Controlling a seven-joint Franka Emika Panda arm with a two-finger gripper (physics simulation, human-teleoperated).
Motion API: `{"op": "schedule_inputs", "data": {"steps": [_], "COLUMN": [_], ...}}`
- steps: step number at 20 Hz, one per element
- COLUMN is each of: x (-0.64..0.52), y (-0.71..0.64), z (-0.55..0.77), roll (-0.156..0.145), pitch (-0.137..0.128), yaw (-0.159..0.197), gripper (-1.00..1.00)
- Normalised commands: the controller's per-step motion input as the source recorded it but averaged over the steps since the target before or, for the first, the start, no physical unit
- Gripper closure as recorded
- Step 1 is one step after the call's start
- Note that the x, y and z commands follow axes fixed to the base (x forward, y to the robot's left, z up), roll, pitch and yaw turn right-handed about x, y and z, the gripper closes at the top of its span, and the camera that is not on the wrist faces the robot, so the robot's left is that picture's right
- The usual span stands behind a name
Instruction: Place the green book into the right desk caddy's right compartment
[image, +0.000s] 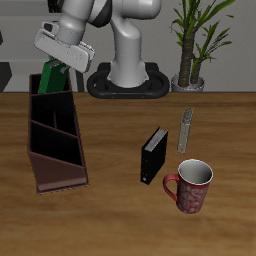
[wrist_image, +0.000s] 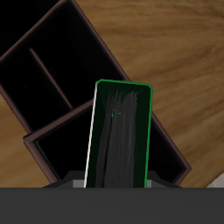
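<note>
Because it must drop into the right compartment (image: 51, 102), the green book (image: 55, 77) hangs upright at upper left, apparently clamped in the gripper (image: 60, 62), over the right desk caddy (image: 55, 140).

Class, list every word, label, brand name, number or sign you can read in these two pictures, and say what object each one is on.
None can be read.
Green book: dark cover, no title visible.
Black book: plain, no lettering.
Red mug: pale speckled pattern, no letters.
Caddy: no label.
Small grey object behind the mug: too small to tell if it bears any text.
</note>
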Motion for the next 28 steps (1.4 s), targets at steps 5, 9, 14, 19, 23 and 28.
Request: {"op": "schedule_inputs", "data": {"steps": [5, 9, 14, 19, 23, 28], "x": [0.07, 0.19, 0.17, 0.08, 0.08, 0.13], "y": [-0.05, -0.11, -0.08, -0.01, -0.04, 0.0], "z": [-0.16, -0.29, -0.27, -0.18, -0.1, -0.08], "roll": [-0.005, -0.012, -0.015, 0.006, -0.017, 0.007], "pitch": [0.025, 0.066, 0.056, 0.049, 0.041, 0.053], "yaw": [-0.007, -0.015, -0.014, -0.018, -0.026, 0.001], "gripper": [1.0, 1.0, 1.0, 1.0, 1.0, -1.0]}}
